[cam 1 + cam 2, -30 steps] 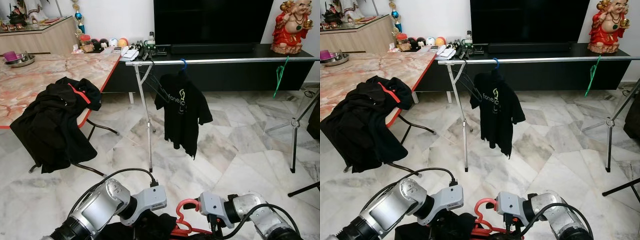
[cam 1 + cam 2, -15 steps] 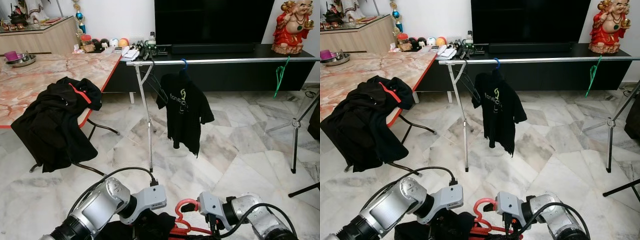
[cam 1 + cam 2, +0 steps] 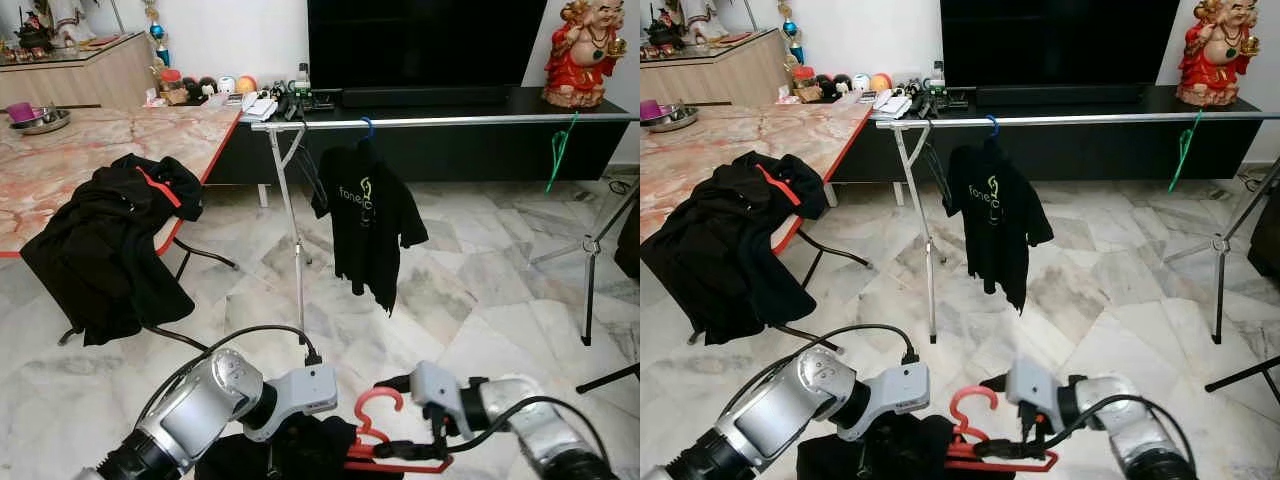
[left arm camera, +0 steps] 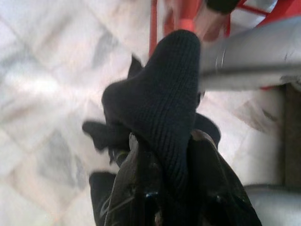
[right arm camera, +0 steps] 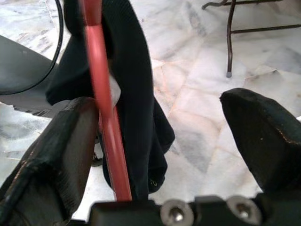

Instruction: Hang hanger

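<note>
Your right gripper (image 5: 160, 155) stands spread, the red plastic hanger (image 3: 375, 440) lying against one finger (image 5: 56, 155) with the other well apart, while your left gripper (image 4: 162, 160) is clenched on the ribbed black garment (image 4: 162, 108) draped over that hanger, low before you. Ahead, a metal clothes rail (image 3: 450, 121) carries a black T-shirt (image 3: 367, 230) on a blue hook and a green hanger (image 3: 559, 150). Dark clothing (image 3: 110, 245) is heaped over the edge of the marble-patterned table (image 3: 100, 140); the floor (image 3: 480, 300) is polished marble tile.
</note>
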Available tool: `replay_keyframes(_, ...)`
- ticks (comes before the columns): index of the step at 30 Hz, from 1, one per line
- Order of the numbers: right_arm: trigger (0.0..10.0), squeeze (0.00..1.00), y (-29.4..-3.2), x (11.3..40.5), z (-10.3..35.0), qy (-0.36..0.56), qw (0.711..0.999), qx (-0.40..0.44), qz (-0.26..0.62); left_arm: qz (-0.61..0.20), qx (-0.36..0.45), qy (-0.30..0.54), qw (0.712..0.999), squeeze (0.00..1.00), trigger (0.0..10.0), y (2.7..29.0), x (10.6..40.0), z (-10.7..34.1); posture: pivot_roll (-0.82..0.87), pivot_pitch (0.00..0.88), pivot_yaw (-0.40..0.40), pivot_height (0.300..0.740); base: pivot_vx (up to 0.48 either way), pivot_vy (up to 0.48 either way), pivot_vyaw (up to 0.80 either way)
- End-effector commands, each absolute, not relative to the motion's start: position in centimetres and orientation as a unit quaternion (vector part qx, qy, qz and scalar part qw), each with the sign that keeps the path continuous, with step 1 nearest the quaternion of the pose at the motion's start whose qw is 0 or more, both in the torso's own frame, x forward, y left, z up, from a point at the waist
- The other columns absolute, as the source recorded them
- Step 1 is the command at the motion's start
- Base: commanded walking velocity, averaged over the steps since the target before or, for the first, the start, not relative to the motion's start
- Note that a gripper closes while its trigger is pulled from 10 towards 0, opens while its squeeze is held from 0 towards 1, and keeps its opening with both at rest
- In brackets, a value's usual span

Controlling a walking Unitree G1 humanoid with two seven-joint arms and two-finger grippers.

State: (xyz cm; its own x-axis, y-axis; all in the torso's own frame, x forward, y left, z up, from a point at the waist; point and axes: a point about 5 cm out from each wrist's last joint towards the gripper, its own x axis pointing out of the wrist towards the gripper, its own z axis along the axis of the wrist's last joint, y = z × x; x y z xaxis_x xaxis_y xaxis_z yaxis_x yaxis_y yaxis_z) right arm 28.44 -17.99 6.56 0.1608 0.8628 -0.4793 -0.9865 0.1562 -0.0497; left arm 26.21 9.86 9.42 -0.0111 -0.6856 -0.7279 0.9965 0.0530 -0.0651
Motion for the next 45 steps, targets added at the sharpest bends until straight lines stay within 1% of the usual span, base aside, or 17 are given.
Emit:
replay_keyframes(1, 10.0, 0.00, -19.0, 28.4, 7.5, 0.161, 0.749, -0.171, 0.620, -0.633, 0.254, 0.334, 0.651, 0.00, 10.0, 11.1, 26.0, 8.6, 0.04, 0.022, 0.048, 0.740, 0.000, 0.000, 0.00)
replay_keyframes(7, 10.0, 0.00, -18.9, 27.1, 6.9, 0.174, 0.735, -0.153, 0.638, -0.627, 0.257, 0.342, 0.651, 0.00, 10.0, 11.6, 25.8, 8.2, 0.04, 0.023, 0.048, 0.740, 0.000, 0.000, 0.00)
replay_keyframes(9, 10.0, 0.00, -18.4, 26.5, 6.6, 0.185, 0.723, -0.141, 0.650, -0.626, 0.255, 0.342, 0.653, 0.00, 10.0, 11.6, 25.8, 8.2, 0.04, 0.020, 0.048, 0.740, 0.000, 0.000, 0.00)
replay_keyframes(12, 10.0, 0.00, -18.0, 26.2, 6.2, 0.192, 0.716, -0.138, 0.657, -0.624, 0.247, 0.335, 0.661, 0.00, 10.0, 11.6, 26.0, 8.3, 0.04, 0.019, 0.047, 0.740, 0.000, 0.000, 0.00)
replay_keyframes(17, 10.0, 0.00, -17.9, 25.4, 5.1, 0.235, 0.681, -0.160, 0.675, -0.628, 0.228, 0.324, 0.670, 0.00, 10.0, 11.6, 26.4, 9.1, 0.06, 0.011, 0.044, 0.740, 0.000, 0.000, 0.00)
replay_keyframes(19, 10.0, 0.00, -17.9, 25.4, 5.0, 0.233, 0.683, -0.167, 0.672, -0.629, 0.228, 0.324, 0.669, 0.00, 10.0, 11.7, 26.4, 9.1, 0.06, 0.006, 0.045, 0.740, 0.000, 0.000, 0.00)
replay_keyframes(20, 10.0, 0.00, -17.9, 25.7, 5.0, 0.230, 0.693, -0.160, 0.664, -0.630, 0.228, 0.324, 0.668, 0.00, 10.0, 11.8, 26.5, 9.2, 0.06, 0.003, 0.043, 0.740, 0.000, 0.000, 0.00)
replay_keyframes(26, 10.0, 0.00, -17.8, 25.8, 5.3, 0.218, 0.696, -0.137, 0.670, -0.648, 0.214, 0.312, 0.661, 0.00, 10.0, 11.1, 26.3, 9.7, 0.07, 0.000, 0.038, 0.740, 0.000, 0.000, 0.00)
replay_keyframes(28, 10.0, 0.00, -17.8, 26.4, 5.8, 0.199, 0.716, -0.120, 0.658, -0.655, 0.209, 0.306, 0.659, 0.00, 10.0, 10.7, 26.3, 10.0, 0.07, 0.000, 0.038, 0.740, 0.000, 0.000, 0.00)
replay_keyframes(29, 10.0, 0.00, -17.9, 27.0, 6.1, 0.186, 0.735, -0.100, 0.645, -0.660, 0.204, 0.303, 0.656, 0.00, 10.0, 10.5, 26.3, 10.1, 0.07, 0.000, 0.033, 0.740, 0.000, 0.000, 0.00)
replay_keyframes(31, 10.0, 0.00, -18.0, 27.1, 6.1, 0.190, 0.736, -0.087, 0.643, -0.663, 0.201, 0.301, 0.655, 0.00, 10.0, 10.3, 26.3, 10.2, 0.07, 0.000, 0.035, 0.740, 0.000, 0.000, 0.00)
replay_keyframes(33, 10.0, 0.00, -18.2, 26.9, 5.9, 0.199, 0.730, -0.081, 0.649, -0.665, 0.200, 0.299, 0.654, 0.00, 10.0, 10.2, 26.3, 10.2, 0.08, 0.000, 0.034, 0.740, 0.000, 0.000, 0.00)
replay_keyframes(35, 10.0, 0.00, -18.7, 26.0, 5.1, 0.233, 0.705, -0.089, 0.664, -0.670, 0.197, 0.297, 0.651, 0.00, 10.0, 10.1, 26.3, 10.4, 0.08, 0.000, 0.033, 0.740, 0.000, 0.000, 0.00)
replay_keyframes(36, 10.0, 0.00, -18.9, 25.8, 4.9, 0.238, 0.701, -0.092, 0.666, -0.671, 0.196, 0.296, 0.651, 0.00, 10.0, 10.1, 26.3, 10.4, 0.08, 0.000, 0.033, 0.740, 0.000, 0.000, 0.00)
replay_keyframes(41, 10.0, 0.00, -19.5, 25.7, 5.1, 0.233, 0.712, -0.067, 0.659, -0.675, 0.184, 0.295, 0.651, 0.00, 10.0, 10.1, 26.3, 10.5, 0.07, 0.000, 0.037, 0.740, 0.000, 0.000, 0.00)
replay_keyframes(43, 10.0, 0.00, -19.7, 25.5, 5.2, 0.233, 0.711, -0.056, 0.661, -0.675, 0.181, 0.295, 0.652, 0.00, 10.0, 10.2, 26.3, 10.5, 0.07, 0.000, 0.037, 0.740, 0.000, 0.000, 0.00)
replay_keyframes(45, 10.0, 0.00, -19.7, 25.0, 5.0, 0.238, 0.703, -0.047, 0.668, -0.676, 0.177, 0.295, 0.651, 0.00, 10.0, 10.1, 26.3, 10.4, 0.07, 0.000, 0.037, 0.740, 0.000, 0.000, 0.00)
